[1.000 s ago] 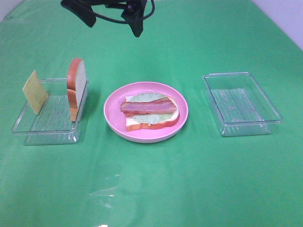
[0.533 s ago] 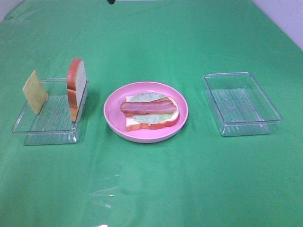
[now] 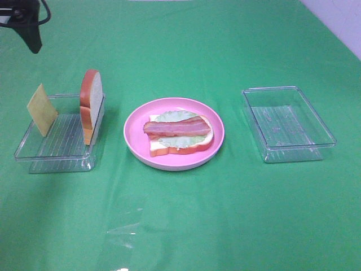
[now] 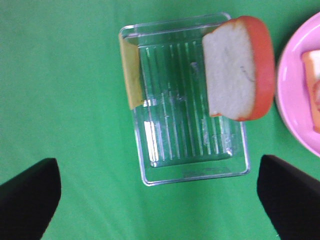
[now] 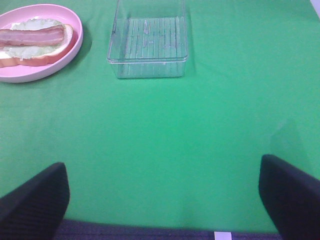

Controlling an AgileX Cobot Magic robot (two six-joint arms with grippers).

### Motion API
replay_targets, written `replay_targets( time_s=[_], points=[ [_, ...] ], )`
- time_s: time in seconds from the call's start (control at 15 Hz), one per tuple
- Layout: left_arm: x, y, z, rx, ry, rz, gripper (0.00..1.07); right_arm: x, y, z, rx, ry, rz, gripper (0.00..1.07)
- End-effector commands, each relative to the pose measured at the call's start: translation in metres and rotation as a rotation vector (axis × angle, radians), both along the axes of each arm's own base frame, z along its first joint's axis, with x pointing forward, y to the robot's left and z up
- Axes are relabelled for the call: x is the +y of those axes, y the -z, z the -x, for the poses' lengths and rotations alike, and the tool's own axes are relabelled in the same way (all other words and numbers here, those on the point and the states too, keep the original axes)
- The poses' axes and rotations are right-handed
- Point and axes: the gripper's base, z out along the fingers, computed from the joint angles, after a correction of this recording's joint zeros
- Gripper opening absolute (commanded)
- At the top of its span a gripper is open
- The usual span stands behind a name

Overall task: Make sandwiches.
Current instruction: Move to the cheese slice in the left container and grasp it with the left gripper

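Note:
The open sandwich (image 3: 179, 134) lies on a round pink plate (image 3: 134, 144): a bread slice, lettuce and a bacon strip on top. It also shows in the right wrist view (image 5: 35, 42). A second bread slice (image 3: 91, 104) stands on edge in the left clear tray (image 3: 59, 145), with a yellow cheese square (image 3: 42, 109) leaning at the tray's left end. My left gripper (image 4: 160, 210) is open and empty, high above this tray (image 4: 175, 135), bread (image 4: 240, 70) and cheese (image 4: 131, 70). My right gripper (image 5: 162, 200) is open and empty over bare cloth.
An empty clear tray (image 3: 287, 127) sits to the right of the plate and shows in the right wrist view (image 5: 147, 42). Green cloth covers the table. The left arm (image 3: 25, 25) hangs at the top left corner of the exterior view.
The left arm has swung from above the far centre, out of view, then to the top left above the left tray. The food has not moved.

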Motion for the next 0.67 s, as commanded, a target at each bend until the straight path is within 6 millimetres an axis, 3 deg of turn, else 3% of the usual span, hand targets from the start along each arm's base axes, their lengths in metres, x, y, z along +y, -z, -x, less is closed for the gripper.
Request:
replay_targets(
  time_s=[0.07, 0.67],
  points=[
    [0.031, 0.0028, 0.0108, 0.11, -0.06, 0.007, 1.0, -0.0002, 0.0001, 0.0041, -0.036, 0.003, 0.003, 0.98],
    [0.0331, 0.0024, 0.0023, 0.032, -0.037, 0.041, 1.0, -0.0002, 0.0001, 0.0041, -0.036, 0.003, 0.003, 0.98]
  ],
)
